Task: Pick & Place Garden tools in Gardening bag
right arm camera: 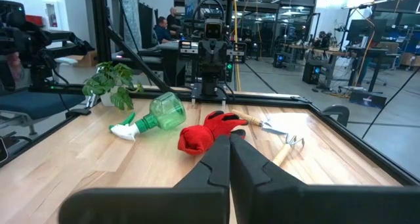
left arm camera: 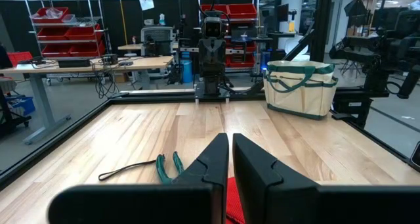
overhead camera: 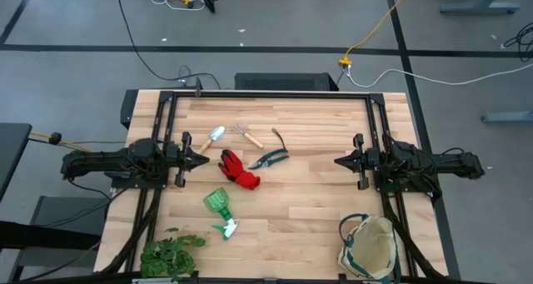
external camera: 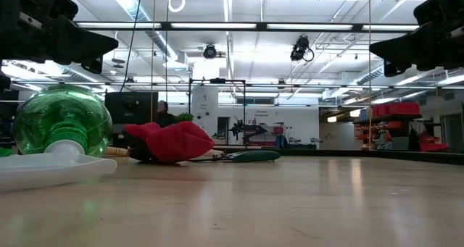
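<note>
- Left end effector (overhead camera: 202,160) clenched empty, hovering at the bench's (overhead camera: 308,209) left side; right end effector (overhead camera: 340,161) likewise at the right.
- Trowel (overhead camera: 213,137), hand rake (overhead camera: 246,135), pruning shears (overhead camera: 271,156), red glove (overhead camera: 238,169) and spray bottle (overhead camera: 220,210) lie centre-left.
- Gardening bag (overhead camera: 369,248) stands lower right.

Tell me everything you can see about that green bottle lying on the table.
The green spray bottle is see-through green plastic with a rounded body and a white trigger head. It lies on its side on the wooden table, just in front of the red glove but apart from it, with the leafy plant bunch farther toward the table's front edge. Neither gripper touches it. Whether it holds liquid cannot be told.
</note>
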You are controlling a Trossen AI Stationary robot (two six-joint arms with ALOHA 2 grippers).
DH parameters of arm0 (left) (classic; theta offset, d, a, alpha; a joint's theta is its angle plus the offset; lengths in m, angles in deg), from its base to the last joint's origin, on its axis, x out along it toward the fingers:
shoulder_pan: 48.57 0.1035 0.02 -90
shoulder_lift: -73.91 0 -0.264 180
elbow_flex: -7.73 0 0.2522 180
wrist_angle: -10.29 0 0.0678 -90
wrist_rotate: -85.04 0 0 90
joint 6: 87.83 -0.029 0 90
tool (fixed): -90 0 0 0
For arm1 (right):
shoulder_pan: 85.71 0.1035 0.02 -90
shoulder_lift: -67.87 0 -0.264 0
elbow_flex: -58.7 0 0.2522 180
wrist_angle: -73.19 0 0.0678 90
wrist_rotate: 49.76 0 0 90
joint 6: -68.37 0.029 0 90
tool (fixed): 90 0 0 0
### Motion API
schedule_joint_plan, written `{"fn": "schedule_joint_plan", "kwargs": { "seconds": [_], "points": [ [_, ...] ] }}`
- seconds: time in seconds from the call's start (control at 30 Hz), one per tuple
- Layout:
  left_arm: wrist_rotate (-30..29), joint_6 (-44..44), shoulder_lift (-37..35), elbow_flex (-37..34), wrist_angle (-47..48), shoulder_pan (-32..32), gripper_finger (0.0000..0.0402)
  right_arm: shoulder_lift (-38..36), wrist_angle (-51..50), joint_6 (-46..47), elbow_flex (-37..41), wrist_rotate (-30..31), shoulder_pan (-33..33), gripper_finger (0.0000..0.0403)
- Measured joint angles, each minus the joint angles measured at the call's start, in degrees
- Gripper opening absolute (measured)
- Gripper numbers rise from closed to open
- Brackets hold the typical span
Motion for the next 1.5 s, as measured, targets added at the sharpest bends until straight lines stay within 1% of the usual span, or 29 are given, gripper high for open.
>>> {"fn": "schedule_joint_plan", "kwargs": {
  "seconds": [0.4,0.6,0.77,1.1,1.5],
  "points": [
    [0.00,-0.01,0.01,0.01,-0.01,-0.01,0.0030,0.00,-0.01,-0.01,0.00,0.00,0.00,0.0002],
    [-1.37,-1.19,0.01,0.00,-0.20,0.05,0.0030,0.00,-0.01,-0.01,0.01,-0.01,-0.02,0.0002],
    [-1.46,0.30,-0.01,0.22,-1.57,0.05,0.0029,0.00,0.00,-0.02,0.00,0.00,0.00,0.0002],
    [-1.54,2.67,0.01,3.74,-1.41,0.05,0.0005,0.00,0.00,0.00,0.00,0.00,-0.02,0.0002],
    [-2.66,6.28,0.05,6.60,-1.29,0.05,0.0004,0.00,0.00,-0.02,0.00,-0.02,0.00,0.0002]
  ]
}}
